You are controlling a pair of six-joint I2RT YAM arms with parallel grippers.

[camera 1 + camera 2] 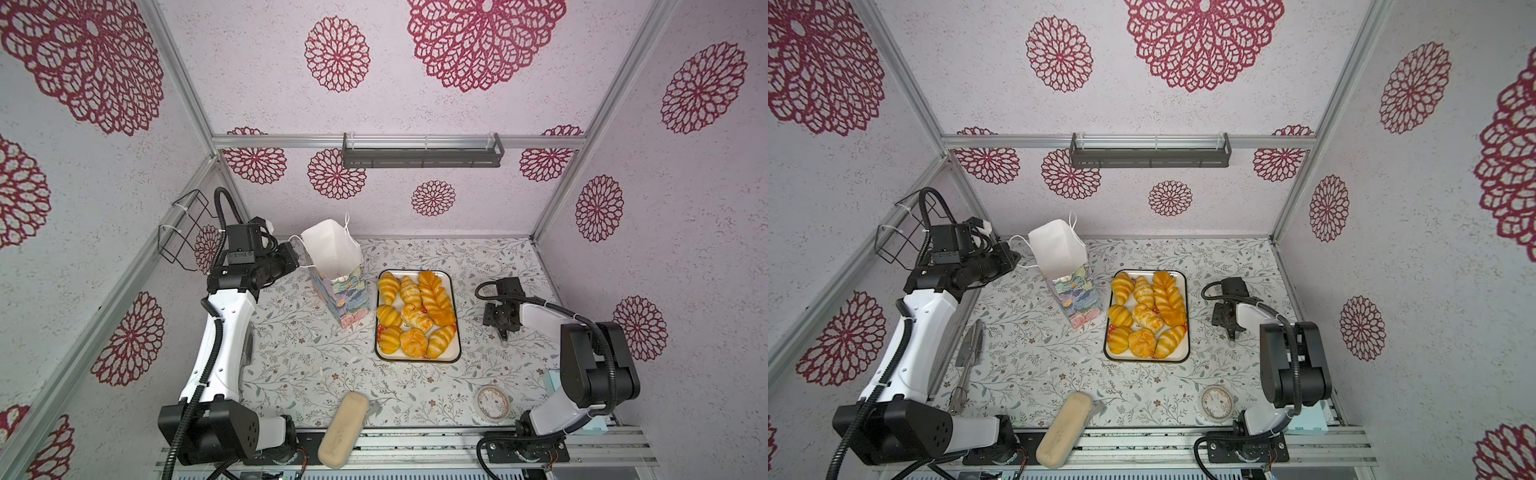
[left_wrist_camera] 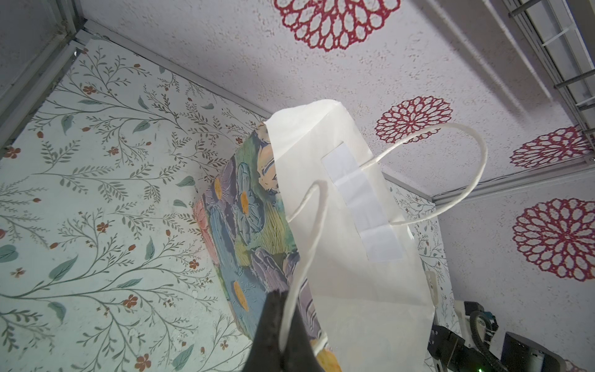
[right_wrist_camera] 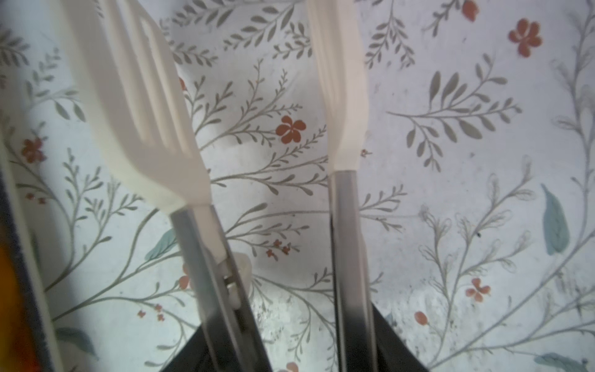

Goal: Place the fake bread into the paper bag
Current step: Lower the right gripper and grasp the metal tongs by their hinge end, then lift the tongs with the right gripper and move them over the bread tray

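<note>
The fake bread (image 1: 415,316) (image 1: 1148,316), several glossy golden pastries, fills a white tray (image 1: 455,291) at mid-table. Just left of the tray stands the paper bag (image 1: 345,299) (image 1: 1077,299) (image 2: 354,257), flower-printed outside and white inside, with its mouth open. My left gripper (image 1: 296,257) (image 1: 1017,259) (image 2: 285,325) is shut on one white cord handle (image 2: 309,244) at the bag's left rim. My right gripper (image 1: 503,332) (image 1: 1232,332) (image 3: 289,341) is right of the tray, closing on the metal arms of white-tipped tongs (image 3: 151,128). The tong tips hang apart over bare table with nothing between them.
A long beige block (image 1: 344,428) lies over the front edge. A tape roll (image 1: 493,402) sits front right beside a teal box (image 1: 552,382). Metal utensils (image 1: 971,345) lie by the left arm. A wire basket (image 1: 183,230) hangs on the left wall and a shelf (image 1: 422,156) on the back wall.
</note>
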